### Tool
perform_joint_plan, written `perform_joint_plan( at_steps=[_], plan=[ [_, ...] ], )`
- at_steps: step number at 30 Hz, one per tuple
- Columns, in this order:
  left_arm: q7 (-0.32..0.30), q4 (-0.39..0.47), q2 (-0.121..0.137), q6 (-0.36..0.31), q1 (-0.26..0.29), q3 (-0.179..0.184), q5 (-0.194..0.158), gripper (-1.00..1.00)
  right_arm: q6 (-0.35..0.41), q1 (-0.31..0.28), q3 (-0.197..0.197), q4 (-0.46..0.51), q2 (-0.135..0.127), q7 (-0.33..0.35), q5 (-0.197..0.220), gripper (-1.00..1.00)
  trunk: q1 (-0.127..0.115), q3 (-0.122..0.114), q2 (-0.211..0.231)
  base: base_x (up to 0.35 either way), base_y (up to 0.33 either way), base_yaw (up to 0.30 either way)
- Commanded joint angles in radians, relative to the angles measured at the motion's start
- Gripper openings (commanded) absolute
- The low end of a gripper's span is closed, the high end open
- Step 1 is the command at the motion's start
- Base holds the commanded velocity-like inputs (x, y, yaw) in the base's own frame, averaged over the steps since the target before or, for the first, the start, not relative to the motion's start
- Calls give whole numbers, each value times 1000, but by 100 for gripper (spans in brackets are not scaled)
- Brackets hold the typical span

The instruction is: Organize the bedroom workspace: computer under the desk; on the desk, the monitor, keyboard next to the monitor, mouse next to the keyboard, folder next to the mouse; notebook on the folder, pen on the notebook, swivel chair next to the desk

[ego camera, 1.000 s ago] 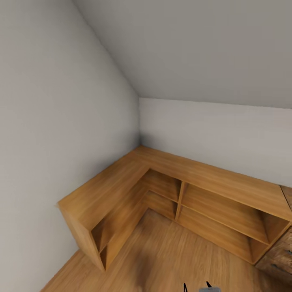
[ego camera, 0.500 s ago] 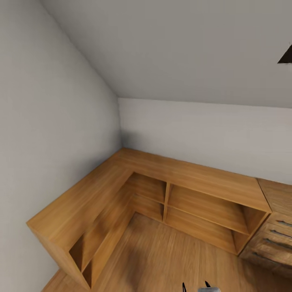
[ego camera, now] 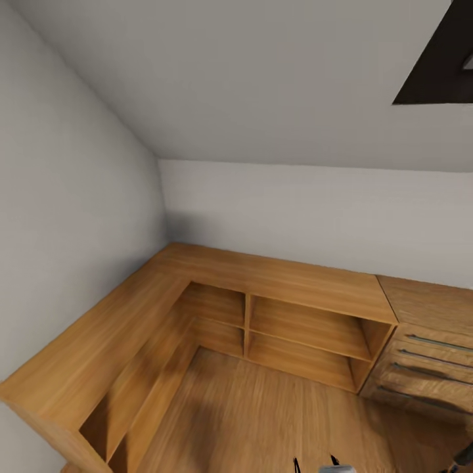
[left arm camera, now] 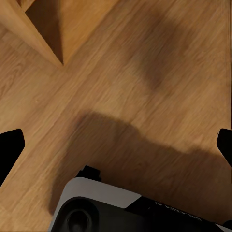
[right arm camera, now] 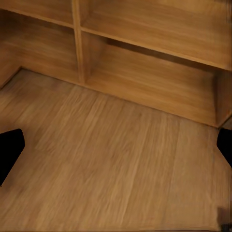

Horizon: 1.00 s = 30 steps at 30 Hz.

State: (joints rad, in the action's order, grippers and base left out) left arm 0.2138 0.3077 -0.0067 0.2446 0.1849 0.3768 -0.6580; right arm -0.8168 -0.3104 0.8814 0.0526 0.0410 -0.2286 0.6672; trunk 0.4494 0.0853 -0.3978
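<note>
While I face this corner of the bedroom, of the things I have to arrange only a dark bit of the swivel chair appears, at the bottom right edge of my head view: no computer, monitor, keyboard, mouse, folder, notebook, pen or desk, so I cannot say where those lie.

Taking the L-shaped oak shelf unit [ego camera: 217, 309] as my landmark, the grey side wall [ego camera: 59, 217] rises along its left arm. Above the unit the sloped ceiling [ego camera: 249, 79] comes down to the low back wall [ego camera: 309, 210] behind its long arm. Its open compartments [ego camera: 309, 328] face the plank floor [ego camera: 263, 420] and look bare. Against the unit's right end stands an oak drawer chest [ego camera: 420, 368] with bar handles, and high above that end a dark-framed skylight [ego camera: 437, 62] cuts into the ceiling.

My left end effector [left arm camera: 116, 145] hangs over the floor near one corner of the unit, its two dark fingertips [left arm camera: 10, 145] spread wide with nothing between them; part of my own base [left arm camera: 96, 203] shows below it. My right end effector [right arm camera: 116, 145] is likewise spread and empty, looking across the floor at the unit's lower shelves [right arm camera: 150, 77].

I judge this a search or transit step, with the arranging not visibly begun. The risk, as I see it, lies in how near the unit is: turning or rolling on carelessly could swing an arm into its corner or drive my base against it or the drawer chest. I might also mistake this oak unit for the desk.
</note>
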Motion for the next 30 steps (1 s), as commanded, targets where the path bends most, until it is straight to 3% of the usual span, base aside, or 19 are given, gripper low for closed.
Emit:
perform_joint_plan(
  at_steps=[1,23,30],
  plan=[
    [7,1,1,4,1,9,-6,100,-1,-1,8,0,0,-9,0,100,1,2,-2,0,0,-281],
    [7,1,1,4,1,9,-6,100,0,-1,9,-1,2,-9,0,100,1,10,-2,2,0,-281],
    [7,1,1,5,1,9,-6,100,-1,-1,10,-1,3,-8,0,100,1,12,-2,284,0,-281]
  ],
)
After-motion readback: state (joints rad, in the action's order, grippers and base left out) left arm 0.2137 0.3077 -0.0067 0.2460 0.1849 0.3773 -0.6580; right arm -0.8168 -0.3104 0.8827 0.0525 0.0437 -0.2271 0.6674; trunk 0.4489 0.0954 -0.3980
